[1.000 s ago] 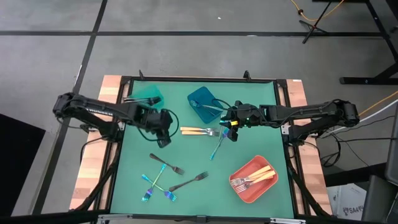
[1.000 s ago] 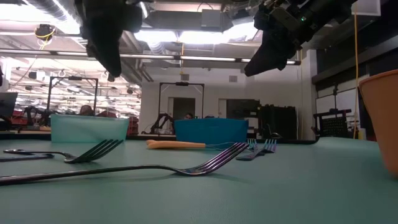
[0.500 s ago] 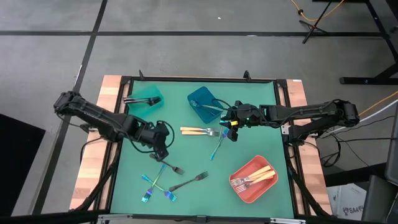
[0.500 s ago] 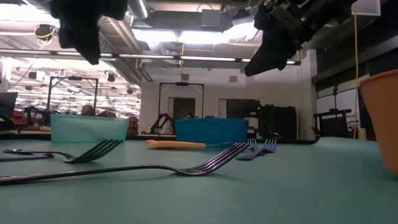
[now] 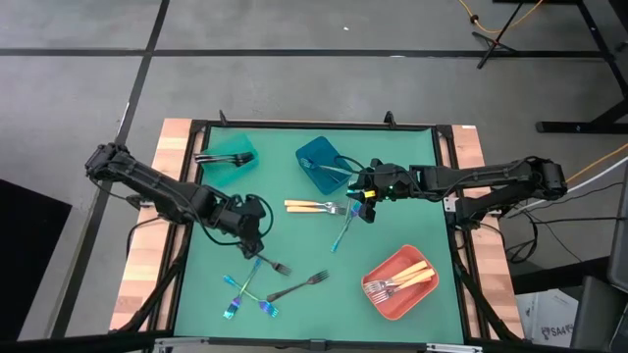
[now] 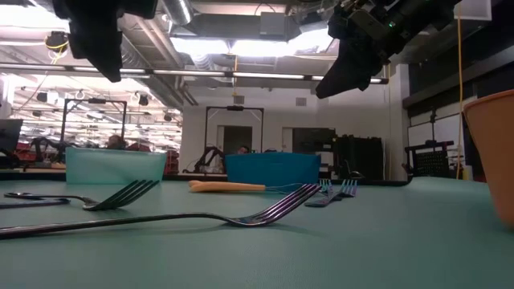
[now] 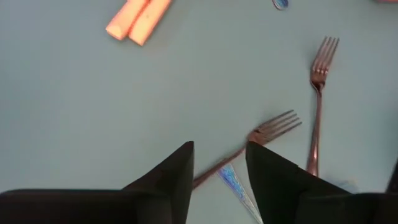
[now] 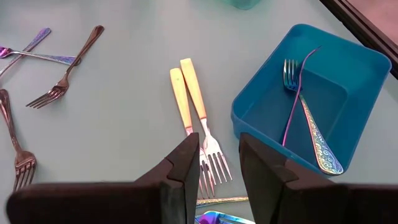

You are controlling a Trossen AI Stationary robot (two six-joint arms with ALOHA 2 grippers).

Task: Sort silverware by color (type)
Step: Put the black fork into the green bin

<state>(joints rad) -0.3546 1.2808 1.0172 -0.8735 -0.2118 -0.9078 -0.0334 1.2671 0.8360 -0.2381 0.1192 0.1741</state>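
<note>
Hovering above a dark fork near the counter's left-middle, the left pincer has its fingers apart with nothing between them; the fork's handle shows right in the gap in the wrist view, so it is likely lined up for a pick. A second dark fork lies just beside it, and crossed iridescent forks sit at the near-left, one touching the first fork's handle end.

The right pincer hangs over the gold-handled pair at mid-counter, fingers parted and empty, probably waiting or aiming at that pair. Another iridescent fork lies just below it.

Bins already hold sorted pieces: the blue bin has iridescent forks with patterned handles, the coral bin at the near-right holds gold-handled ones with silver heads, and the teal bin at far-left holds a dark fork sticking out over its rim. Loose forks look thin, flat on the counter, hard to get under. Sorting is partly done, with several left out.
</note>
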